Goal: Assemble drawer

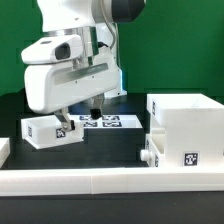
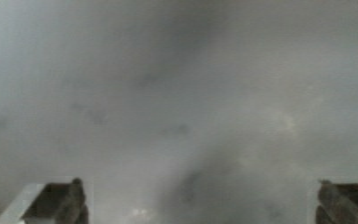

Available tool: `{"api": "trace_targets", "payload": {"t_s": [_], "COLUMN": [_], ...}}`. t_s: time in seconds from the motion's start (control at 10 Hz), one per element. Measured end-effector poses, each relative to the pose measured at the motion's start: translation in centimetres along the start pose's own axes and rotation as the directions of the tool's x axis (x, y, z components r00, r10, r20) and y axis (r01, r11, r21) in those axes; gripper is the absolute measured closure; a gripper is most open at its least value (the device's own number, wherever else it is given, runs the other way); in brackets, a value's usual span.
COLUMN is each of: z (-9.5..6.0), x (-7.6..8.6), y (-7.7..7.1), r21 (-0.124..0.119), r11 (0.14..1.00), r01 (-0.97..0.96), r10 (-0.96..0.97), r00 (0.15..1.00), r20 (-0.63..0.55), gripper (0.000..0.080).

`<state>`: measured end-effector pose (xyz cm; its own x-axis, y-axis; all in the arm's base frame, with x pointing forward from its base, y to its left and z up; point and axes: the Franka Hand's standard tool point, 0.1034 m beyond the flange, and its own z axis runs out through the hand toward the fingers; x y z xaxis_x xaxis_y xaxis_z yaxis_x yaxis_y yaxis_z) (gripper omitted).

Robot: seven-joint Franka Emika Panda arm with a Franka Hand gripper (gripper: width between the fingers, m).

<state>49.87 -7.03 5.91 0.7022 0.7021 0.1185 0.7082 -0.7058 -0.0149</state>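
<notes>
The large white drawer shell [image 1: 190,118] stands at the exterior view's right. A small tray [image 1: 168,150] with a knob [image 1: 148,156] and a tag sits low at the shell's left side and sticks out a little. The other small tray [image 1: 48,131], also tagged, lies on the black table at the left. My gripper [image 1: 80,110] hangs at this tray's right end, fingers spread. In the wrist view a blurred pale grey surface fills the picture. My gripper [image 2: 197,200] shows two dark fingertips [image 2: 51,203] far apart with nothing between them.
The marker board [image 1: 104,122] lies flat behind the gripper. A long low white rail [image 1: 100,180] runs along the front, with another rail piece [image 1: 4,150] at the left edge. A green wall stands behind the table.
</notes>
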Motion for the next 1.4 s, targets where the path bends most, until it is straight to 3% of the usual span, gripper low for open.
{"api": "trace_targets", "payload": {"t_s": [0.1,0.4,0.5,1.0,1.1,1.4], "z": [0.0,0.5,0.9,1.0,1.5,2.9], "x": [-1.6,-5.6,-6.7,-6.4,-7.3,-9.4], "y": [-1.3,-3.4,-4.2,-3.9,-4.2,-6.1], "r21": [-0.009,-0.033,-0.024,-0.026,-0.044,-0.057], "r11": [0.998,0.978,0.977,0.977,0.974,0.970], "r01": [-0.069,-0.204,-0.214,-0.211,-0.221,-0.235], "r10": [0.069,0.204,0.214,0.211,0.221,0.235], "r00": [0.998,0.979,0.977,0.977,0.975,0.972], "r20": [0.002,0.000,0.012,0.009,0.002,0.004], "gripper": [0.0150,0.0150,0.0150,0.0150,0.0150,0.0150]}}
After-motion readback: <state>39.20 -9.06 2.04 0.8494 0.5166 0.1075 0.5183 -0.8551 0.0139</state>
